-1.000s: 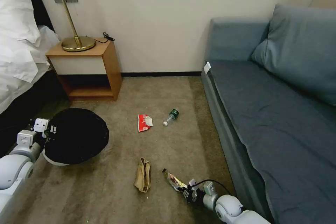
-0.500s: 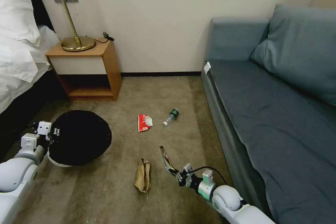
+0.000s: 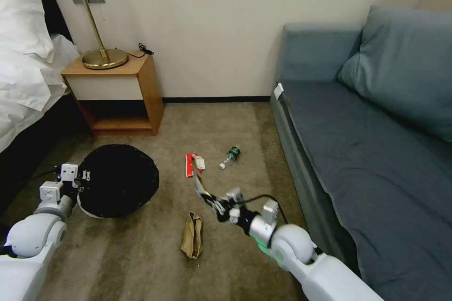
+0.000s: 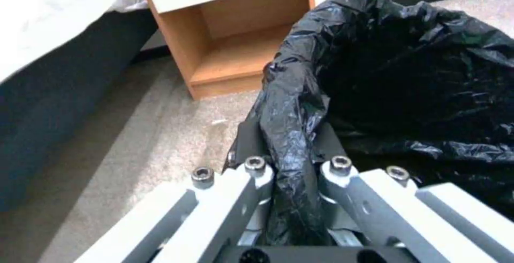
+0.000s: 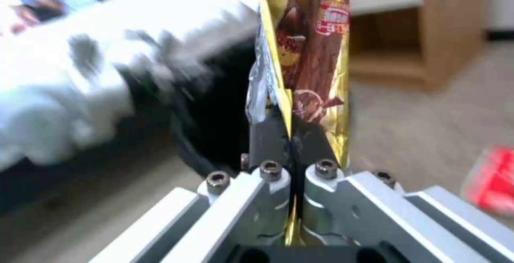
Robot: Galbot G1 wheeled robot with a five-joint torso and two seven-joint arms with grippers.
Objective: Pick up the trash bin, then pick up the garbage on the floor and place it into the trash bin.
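— Where is the trash bin?

— The trash bin sits at the lower left of the head view, black liner over its rim. The left gripper is pressed together on the bag-covered rim, as the left wrist view shows.

— And the right arm?

— The right gripper is at lower centre, pinching the yellow-brown snack wrapper by one end; the wrapper sticks up clear of the floor.

— The rest of the garbage?

— On the carpet: the red-and-white wrapper and small bottle mid-frame, the brown paper bag below them, just beside the right gripper.
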